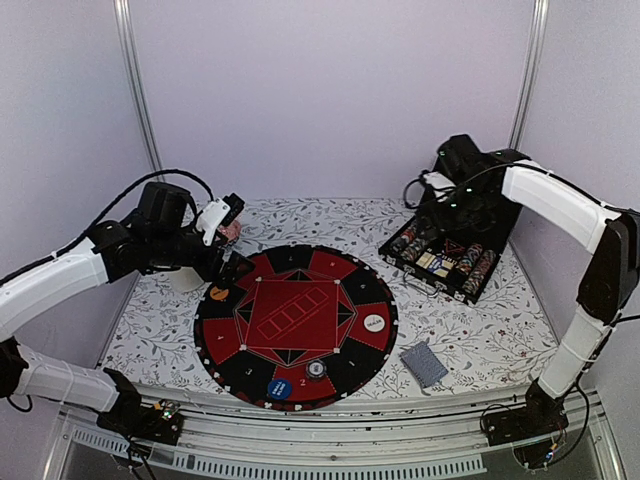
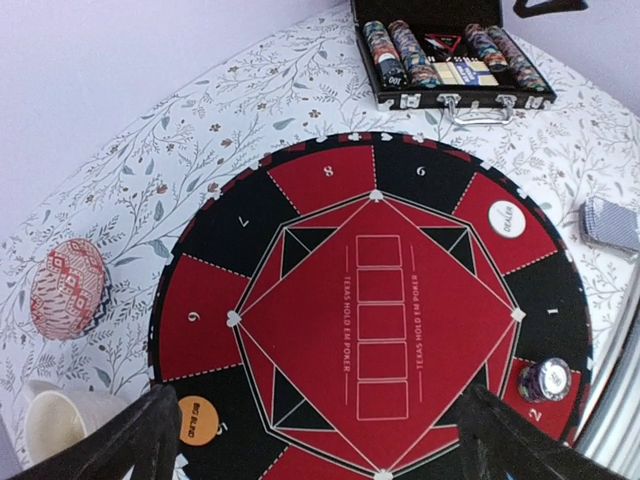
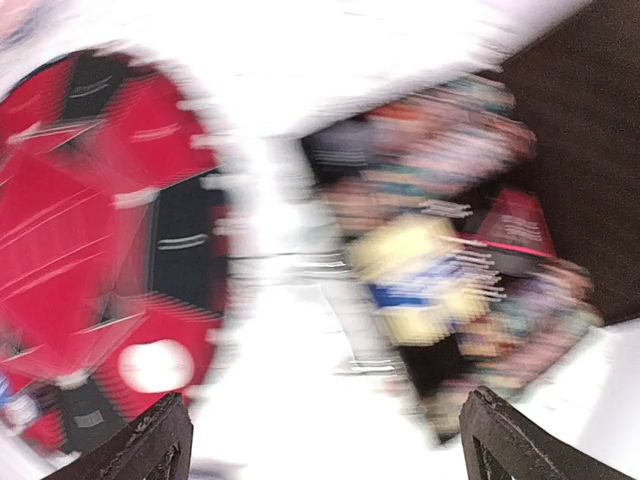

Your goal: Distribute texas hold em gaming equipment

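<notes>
Poker chips [image 1: 478, 267] beneath right gripper [image 3: 327, 440]

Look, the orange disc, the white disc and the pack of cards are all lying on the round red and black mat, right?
Not quite. The orange disc and the white disc do lie on the round mat. The pack of cards is not on it, though. It lies on the flowery cloth beside the mat. The top view shows this.
</notes>
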Controlling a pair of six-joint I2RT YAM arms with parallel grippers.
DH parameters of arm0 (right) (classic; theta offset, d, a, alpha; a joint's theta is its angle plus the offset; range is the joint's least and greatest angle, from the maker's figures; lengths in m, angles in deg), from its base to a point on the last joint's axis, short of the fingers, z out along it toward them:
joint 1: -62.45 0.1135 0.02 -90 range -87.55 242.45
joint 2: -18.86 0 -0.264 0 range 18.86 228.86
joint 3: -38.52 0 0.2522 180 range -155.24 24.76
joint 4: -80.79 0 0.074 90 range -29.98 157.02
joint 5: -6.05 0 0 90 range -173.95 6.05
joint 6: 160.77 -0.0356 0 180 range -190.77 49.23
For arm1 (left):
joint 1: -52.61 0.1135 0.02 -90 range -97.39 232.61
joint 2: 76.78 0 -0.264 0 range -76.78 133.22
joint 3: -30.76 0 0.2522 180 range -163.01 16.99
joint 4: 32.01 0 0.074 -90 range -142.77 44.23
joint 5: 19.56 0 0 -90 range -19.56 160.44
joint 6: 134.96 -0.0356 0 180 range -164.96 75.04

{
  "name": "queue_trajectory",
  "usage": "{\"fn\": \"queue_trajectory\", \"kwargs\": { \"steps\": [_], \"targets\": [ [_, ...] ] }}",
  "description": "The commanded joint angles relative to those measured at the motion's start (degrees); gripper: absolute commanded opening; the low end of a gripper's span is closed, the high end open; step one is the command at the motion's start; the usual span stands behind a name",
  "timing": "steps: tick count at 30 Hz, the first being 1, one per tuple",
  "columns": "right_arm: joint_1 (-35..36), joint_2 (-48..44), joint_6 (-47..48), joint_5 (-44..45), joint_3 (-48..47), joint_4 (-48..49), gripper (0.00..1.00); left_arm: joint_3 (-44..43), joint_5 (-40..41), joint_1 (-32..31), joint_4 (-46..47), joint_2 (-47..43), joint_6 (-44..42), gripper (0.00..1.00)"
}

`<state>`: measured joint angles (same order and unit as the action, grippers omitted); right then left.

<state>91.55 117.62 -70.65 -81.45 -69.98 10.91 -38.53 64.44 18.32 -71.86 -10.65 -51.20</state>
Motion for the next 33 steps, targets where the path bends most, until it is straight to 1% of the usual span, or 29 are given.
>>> {"fn": "queue_trajectory", "kwargs": {
  "steps": [1,3,6,9,13,15,18,23,25,33],
  "targets": [
    [-9.5,-1.1,13.7,1.6,7.1,6.5,0.94,-3.6,-2.1,1.9,2.3,3.0,-1.5,0.98],
    [-10.7,0.4,18.7,3.2,9.4,9.0,0.94,-4.5,-2.9,2.4,2.7,4.4,-2.1,0.98],
    [-11.7,3.8,23.3,7.1,11.2,9.6,0.95,-4.8,-3.7,3.3,2.7,6.0,-2.6,0.98],
    [-13.3,7.6,24.4,9.7,11.1,9.2,0.95,-3.4,-4.4,4.2,3.3,6.4,-2.7,0.98],
    [-13.5,11.5,24.7,13.8,10.0,9.3,0.87,-2.4,-5.1,5.3,3.9,6.8,-3.0,0.98],
    [-13.4,13.4,24.5,17.0,9.6,9.3,0.86,-2.5,-5.5,5.8,3.9,7.1,-3.2,0.98],
    [-13.5,15.7,24.7,20.6,9.2,10.0,0.81,-2.4,-6.2,6.6,4.1,7.3,-3.1,0.98],
    [-13.5,18.6,24.7,22.2,7.9,9.0,0.71,-2.0,-6.8,7.4,4.4,7.3,-2.9,0.98],
    [-13.5,19.0,24.7,21.8,8.2,9.2,0.7,-2.0,-7.0,7.7,4.4,7.3,-2.9,0.98],
    [-13.5,19.9,25.2,19.4,8.8,9.3,0.58,-1.8,-7.6,8.3,4.4,7.3,-2.7,0.98]
  ]
}}
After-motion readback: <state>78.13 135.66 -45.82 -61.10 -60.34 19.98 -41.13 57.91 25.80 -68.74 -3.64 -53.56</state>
